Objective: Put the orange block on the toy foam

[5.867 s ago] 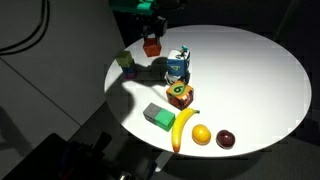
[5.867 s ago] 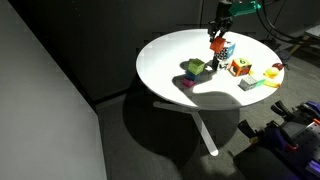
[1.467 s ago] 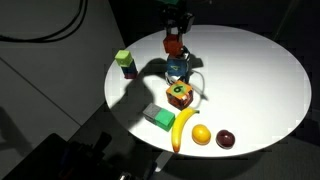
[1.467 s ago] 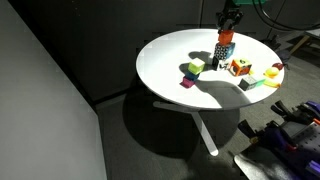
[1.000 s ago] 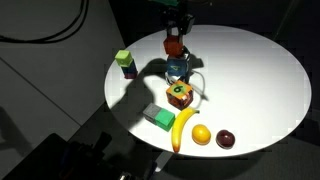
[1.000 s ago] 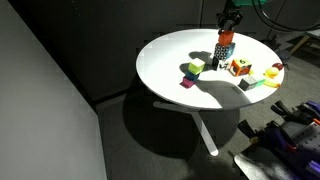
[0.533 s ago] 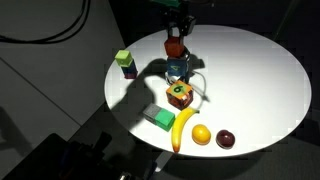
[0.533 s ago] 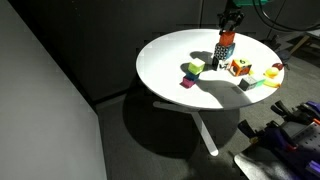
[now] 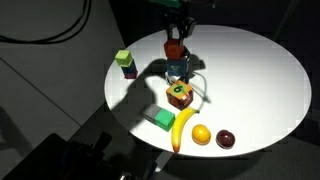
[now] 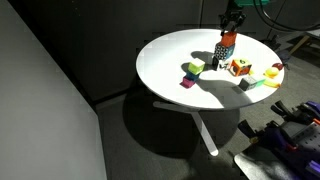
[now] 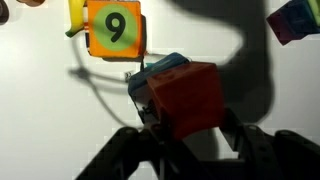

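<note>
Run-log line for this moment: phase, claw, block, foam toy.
phase: placing | claw: shut on orange block | orange block: directly over foam toy, contact unclear | release: not yet

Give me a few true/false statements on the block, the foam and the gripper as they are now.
1. The orange block is directly over the foam, with the gripper shut on it. True.
2. The green block lies on the foam. False: it lies on the table beside the banana.
3. The cube shows a 9 in the wrist view. True.
4. The banana touches the green-purple stack. False: they are well apart; the banana lies by the orange fruit.
</note>
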Robot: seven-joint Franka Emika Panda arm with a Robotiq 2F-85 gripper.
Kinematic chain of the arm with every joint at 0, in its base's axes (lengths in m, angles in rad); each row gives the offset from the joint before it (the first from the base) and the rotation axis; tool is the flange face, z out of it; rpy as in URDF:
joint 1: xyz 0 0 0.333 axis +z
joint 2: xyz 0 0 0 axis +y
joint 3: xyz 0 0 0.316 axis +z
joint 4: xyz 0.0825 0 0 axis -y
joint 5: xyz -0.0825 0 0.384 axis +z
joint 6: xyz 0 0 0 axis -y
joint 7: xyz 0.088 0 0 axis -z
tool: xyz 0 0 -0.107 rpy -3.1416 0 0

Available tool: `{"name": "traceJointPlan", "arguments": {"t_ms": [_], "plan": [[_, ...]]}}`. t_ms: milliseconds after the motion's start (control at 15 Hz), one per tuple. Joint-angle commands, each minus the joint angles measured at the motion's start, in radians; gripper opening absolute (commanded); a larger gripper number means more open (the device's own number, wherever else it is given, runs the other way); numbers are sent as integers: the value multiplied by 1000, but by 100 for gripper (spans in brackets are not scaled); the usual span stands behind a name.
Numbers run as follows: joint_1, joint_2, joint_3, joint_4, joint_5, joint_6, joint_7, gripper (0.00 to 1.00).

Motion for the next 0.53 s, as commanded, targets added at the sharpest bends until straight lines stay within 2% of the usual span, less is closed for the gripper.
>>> {"name": "traceJointPlan", "arguments": {"t_ms": [0,67,133,200,267,333,467], "plan": [[-9,11,0,31,20,-37,1,28],[-10,11,0,30,20,-38,0,28],[-10,11,1,30,20,-39,-2,37],[-11,12,1,30,21,-41,-3,71],[-12,12,2,31,22,-45,-5,77],[-12,12,2,31,23,-47,-5,79],[-12,12,2,31,23,-51,-6,93]]}}
